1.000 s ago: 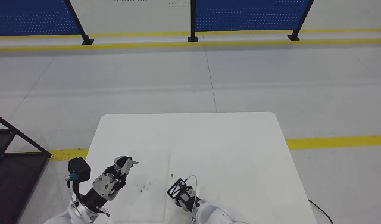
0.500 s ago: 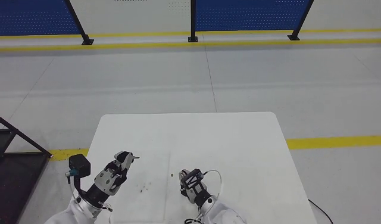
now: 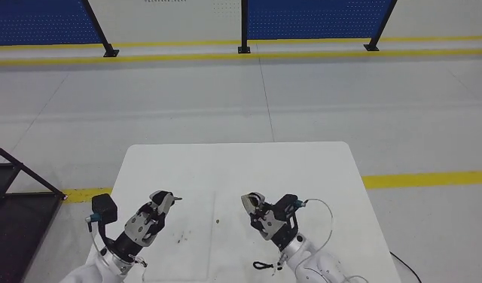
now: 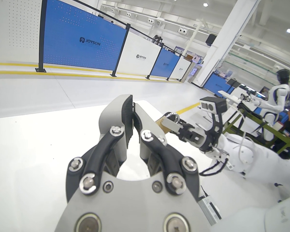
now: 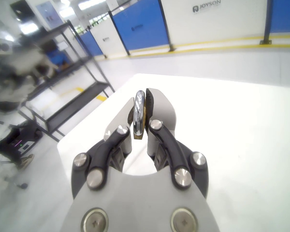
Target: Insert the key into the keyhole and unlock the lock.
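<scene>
Over the near left part of the white rectangular worktop [image 3: 301,170], the left gripper [image 3: 169,200] has its fingers pressed together. A thin tip seems to stick out past them; it may be the key, but I cannot tell. Over the near middle of the worktop, the right gripper [image 5: 140,97] is clamped on a small brass padlock with a silver shackle [image 5: 138,114], held off the surface.

The keyhole is hidden, so it may not face the left gripper. The pads grip the padlock only by its flat sides, so a tilted key would probably push it round or make it slip and drop.

Beyond the far edge of the worktop, the blue and white barrier panels [image 3: 316,8] carry a printed logo. No mark is readable on the padlock.
</scene>
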Robot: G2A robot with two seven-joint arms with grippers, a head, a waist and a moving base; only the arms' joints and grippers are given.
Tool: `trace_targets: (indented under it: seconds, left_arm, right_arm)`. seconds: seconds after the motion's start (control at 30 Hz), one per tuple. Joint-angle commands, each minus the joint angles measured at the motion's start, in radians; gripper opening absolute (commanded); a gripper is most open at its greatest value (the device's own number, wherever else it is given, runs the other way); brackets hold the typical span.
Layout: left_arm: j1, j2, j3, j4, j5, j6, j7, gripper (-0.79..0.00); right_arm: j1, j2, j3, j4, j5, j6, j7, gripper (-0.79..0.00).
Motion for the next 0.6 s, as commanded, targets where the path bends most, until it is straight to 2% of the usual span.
trace_targets:
  seconds: [0.0, 0.43, 0.57]
  left_arm:
    - [-0.011, 0.000, 0.013, 0.006, -0.011, -0.005, -0.007, -0.785]
    - [-0.055, -0.005, 0.101, 0.053, -0.109, -0.049, -0.008, -0.785]
    - [-0.075, -0.003, 0.111, 0.072, -0.138, -0.059, -0.050, -0.785]
  right_arm:
    - [0.002, 0.003, 0.018, 0.004, 0.038, -0.049, -0.015, -0.785]
    - [-0.002, 0.020, 0.081, 0.027, 0.272, -0.326, -0.057, -0.785]
    - [0.002, 0.024, 0.091, 0.030, 0.309, -0.363, -0.034, -0.785]
